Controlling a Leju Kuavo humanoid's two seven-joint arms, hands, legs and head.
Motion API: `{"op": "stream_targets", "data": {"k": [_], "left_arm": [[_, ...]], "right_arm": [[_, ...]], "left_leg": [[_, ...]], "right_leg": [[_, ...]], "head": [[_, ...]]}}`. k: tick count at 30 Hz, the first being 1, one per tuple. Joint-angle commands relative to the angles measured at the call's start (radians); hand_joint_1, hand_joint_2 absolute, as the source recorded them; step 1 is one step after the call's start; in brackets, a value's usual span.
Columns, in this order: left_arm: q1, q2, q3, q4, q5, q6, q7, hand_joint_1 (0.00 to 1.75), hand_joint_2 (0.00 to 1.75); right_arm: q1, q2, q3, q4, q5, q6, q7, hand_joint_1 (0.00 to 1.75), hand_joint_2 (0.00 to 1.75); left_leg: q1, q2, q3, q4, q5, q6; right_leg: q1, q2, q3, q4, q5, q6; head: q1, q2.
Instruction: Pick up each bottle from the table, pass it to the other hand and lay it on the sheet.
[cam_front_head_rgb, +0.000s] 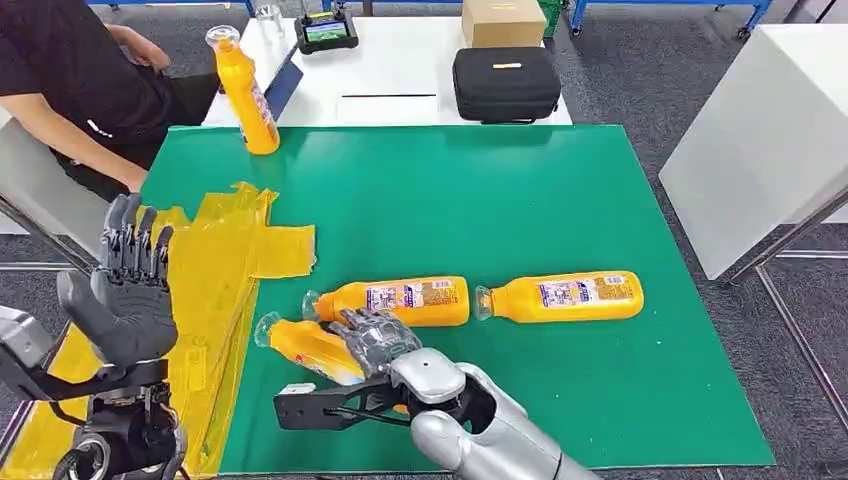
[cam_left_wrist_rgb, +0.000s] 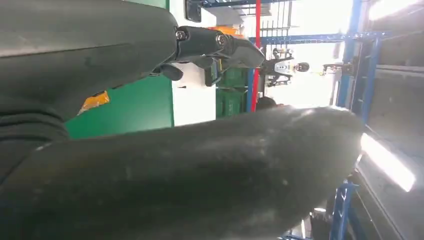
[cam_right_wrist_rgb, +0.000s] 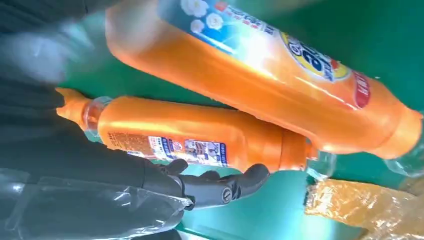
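From the head view, the right hand (cam_front_head_rgb: 375, 340) is open above an orange bottle (cam_front_head_rgb: 305, 347) at the yellow sheet's (cam_front_head_rgb: 225, 260) edge on the green desk (cam_front_head_rgb: 500, 200); the left hand (cam_front_head_rgb: 128, 290) hangs open, fingers spread. The right wrist view shows fingers (cam_right_wrist_rgb: 220, 187) extended above the bottles (cam_right_wrist_rgb: 200, 140).

The green-topped desk (cam_front_head_rgb: 520, 220) is being viewed from high above, forward and downward. The lying orange plastic bottles (cam_front_head_rgb: 405, 301) are being framed very closely from the right wrist, shared with the head view.
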Motion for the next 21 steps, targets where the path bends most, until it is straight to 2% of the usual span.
{"op": "stream_targets", "data": {"k": [1,11,16,21], "left_arm": [[-0.044,0.013,-0.013,0.033,0.012,0.001,0.011,0.00,0.00],[-0.001,0.010,-0.019,0.009,0.001,-0.005,0.011,0.00,0.00],[-0.029,0.001,-0.029,0.018,0.002,-0.009,0.014,0.00,0.00],[-0.018,0.008,-0.026,0.009,-0.003,0.004,0.015,0.00,0.00]], "right_arm": [[-0.042,-0.015,0.036,0.061,0.035,0.035,0.051,0.00,1.75],[-0.001,-0.043,0.018,0.049,0.105,0.015,0.074,0.00,1.75],[0.001,-0.032,0.001,0.058,0.113,0.011,0.078,0.00,1.75],[0.046,-0.041,0.001,0.031,0.117,0.003,0.078,0.00,1.75]], "left_leg": [[0.001,0.000,0.003,0.000,-0.001,-0.004],[0.001,0.000,0.003,-0.001,-0.001,-0.003],[0.001,0.000,0.003,0.000,-0.001,-0.003],[0.001,-0.002,0.004,-0.001,-0.001,-0.003]], "right_leg": [[0.001,-0.002,0.004,0.000,-0.001,0.000],[0.001,-0.002,0.004,-0.002,-0.001,0.000],[0.001,-0.002,0.004,-0.001,-0.001,0.000],[0.001,-0.003,0.004,-0.002,-0.001,0.000]], "head": [[0.000,0.000],[0.000,0.000],[0.000,0.000],[0.000,0.000]]}}
